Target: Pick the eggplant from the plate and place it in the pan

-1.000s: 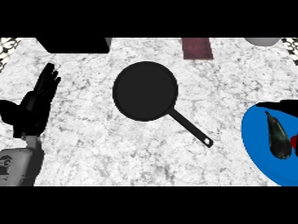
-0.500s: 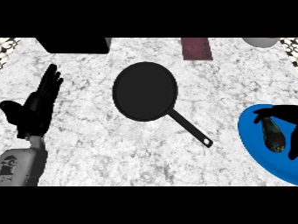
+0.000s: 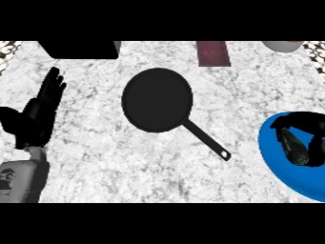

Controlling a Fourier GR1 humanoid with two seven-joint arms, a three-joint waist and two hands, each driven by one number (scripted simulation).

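Eggplant point(image 3: 293, 147) dark and elongated, lying on the blue plate point(image 3: 284, 177) at the counter's right edge, long axis running roughly up and down the head view. Right hand point(image 3: 307, 123) over it: black fingers arch across the eggplant's upper end and curl down its right side, closed round it; eggplant not lifted, resting on the plate. Grey right forearm just visible at the frame's right border. Pan point(image 3: 157, 100) black and round, mid-counter, well apart from the plate, nothing in it; its handle point(image 3: 207, 139) slants down-right toward the plate, tip short of the rim. Left hand point(image 3: 35, 116) far left, fingers straight and pointing up, thumb out to the side, holding nothing, at rest. Marble counter point(image 3: 108, 157). Along the back edge: black block point(image 3: 80, 49), maroon slab point(image 3: 213, 53), pale bowl point(image 3: 284, 45) partly cut off.
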